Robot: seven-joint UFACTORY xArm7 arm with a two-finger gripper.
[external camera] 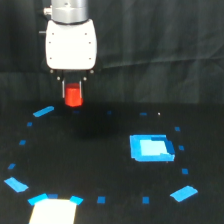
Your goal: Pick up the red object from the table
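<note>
The red object (74, 96) is a small stubby red-orange block held between the fingers of my white gripper (73, 92) at the exterior view's upper left. It hangs above the black table (100, 165), with a dark gap showing beneath it. The gripper is shut on the block; its thin fingers flank the block's sides. The top of the block shows below the gripper body.
A large blue square patch (151, 148) lies at the exterior view's right. Small blue tape marks ring the table, such as one strip (43, 111) just left of the gripper. A pale rectangular piece (52, 211) sits at the bottom edge.
</note>
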